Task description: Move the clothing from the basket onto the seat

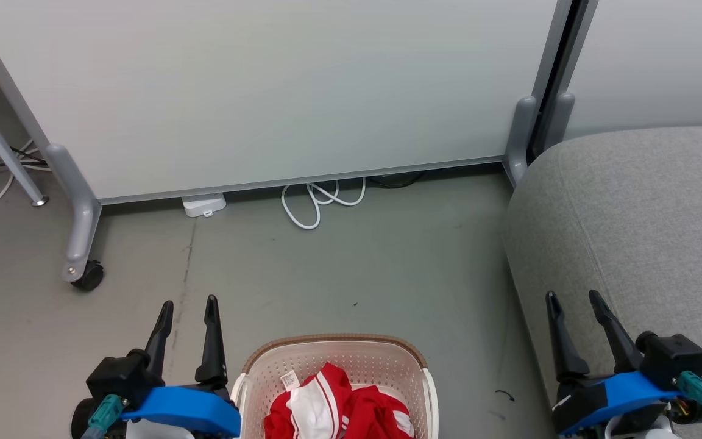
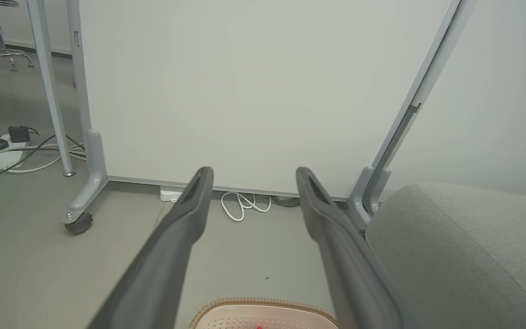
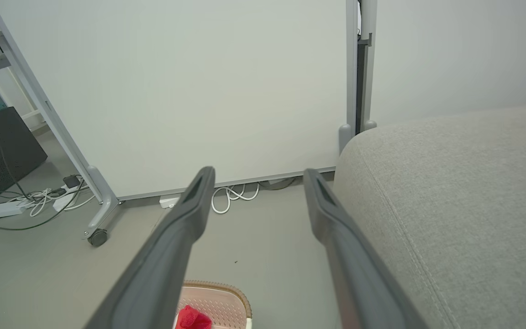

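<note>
The cream basket (image 1: 381, 366) with its brown rim stands on the floor at the bottom middle of the head view. Red clothing (image 1: 342, 411) with white panels lies bunched inside it. The grey seat (image 1: 643, 225) fills the right side. My left gripper (image 1: 189, 308) hangs open just left of the basket, nothing between its fingers. My right gripper (image 1: 573, 300) is open too, over the seat's front-left edge. In the left wrist view the basket rim (image 2: 263, 304) shows between the fingers (image 2: 185, 214). The right wrist view catches a bit of red clothing (image 3: 193, 318) in the basket (image 3: 219, 299).
A white partition panel (image 1: 265, 91) on grey castor feet (image 1: 86, 274) stands behind the floor area. White cables (image 1: 320, 201) and a small white box (image 1: 205, 204) lie at its base. More cables and a power strip (image 2: 5, 155) lie to the far left.
</note>
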Motion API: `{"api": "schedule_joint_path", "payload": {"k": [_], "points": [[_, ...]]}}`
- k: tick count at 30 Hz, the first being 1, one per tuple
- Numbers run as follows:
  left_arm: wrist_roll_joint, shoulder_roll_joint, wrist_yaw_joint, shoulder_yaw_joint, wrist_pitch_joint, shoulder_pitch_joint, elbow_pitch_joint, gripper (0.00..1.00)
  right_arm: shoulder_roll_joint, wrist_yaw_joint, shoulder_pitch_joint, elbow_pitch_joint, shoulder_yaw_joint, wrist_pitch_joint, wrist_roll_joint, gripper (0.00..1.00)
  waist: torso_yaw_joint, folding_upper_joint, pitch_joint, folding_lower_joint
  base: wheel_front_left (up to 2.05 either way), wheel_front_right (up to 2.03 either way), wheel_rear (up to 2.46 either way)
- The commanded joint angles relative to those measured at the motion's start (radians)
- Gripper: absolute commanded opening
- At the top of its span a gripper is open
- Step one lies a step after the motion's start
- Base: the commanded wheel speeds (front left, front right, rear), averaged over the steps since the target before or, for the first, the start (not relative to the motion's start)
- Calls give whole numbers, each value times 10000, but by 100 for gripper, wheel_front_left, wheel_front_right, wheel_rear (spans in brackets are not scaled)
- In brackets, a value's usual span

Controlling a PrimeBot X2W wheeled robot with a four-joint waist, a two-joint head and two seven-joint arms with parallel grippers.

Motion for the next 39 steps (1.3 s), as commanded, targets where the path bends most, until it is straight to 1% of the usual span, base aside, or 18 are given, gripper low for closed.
{"api": "schedule_joint_path", "payload": {"k": [1,29,39], "points": [[262,-10,-31,40,-91,-70,-13,100,-79,21,-131,-71,21,-88,-284,100,0,0,10,1,0,0,0],[2413,-178,-154,20,-620,-67,199,100,-92,25,-191,16,63,-655,-2439,100,51,0,57,0,0,0,0],[2406,-223,-184,109,-620,-86,251,100,-90,18,-207,86,58,-667,-2419,100,56,0,27,0,0,0,0]]}}
